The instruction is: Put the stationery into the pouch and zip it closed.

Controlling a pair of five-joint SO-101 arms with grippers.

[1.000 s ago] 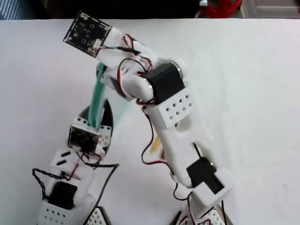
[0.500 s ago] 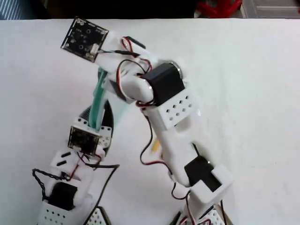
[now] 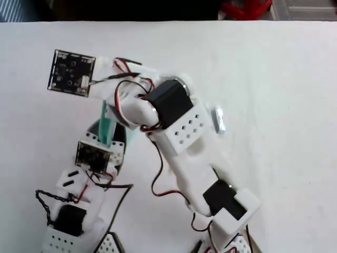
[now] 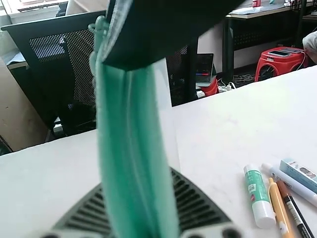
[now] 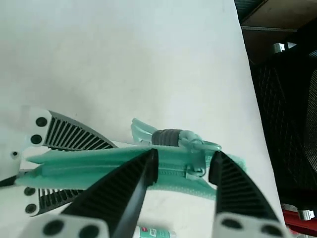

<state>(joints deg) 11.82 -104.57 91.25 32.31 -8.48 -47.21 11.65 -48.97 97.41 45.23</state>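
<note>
The green pouch is held up off the table as a narrow strip, zip edge on top, and my left gripper is shut on one end of it. In the high view that gripper sits at the lower left with the pouch rising from it. My right gripper is open, its black fingers straddling the other end around the zip slider and its pull. Loose stationery lies on the table beside it: a green-and-white tube and several pens.
The right arm stretches diagonally from the lower right across the middle of the white table, covering most of the stationery. A small pale item lies just right of it. A black chair stands beyond the table's far edge.
The right arm has swung left and slightly toward the left gripper, so less of the pouch shows between them. The pale item beside the arm is now uncovered. The left arm has stayed put.
</note>
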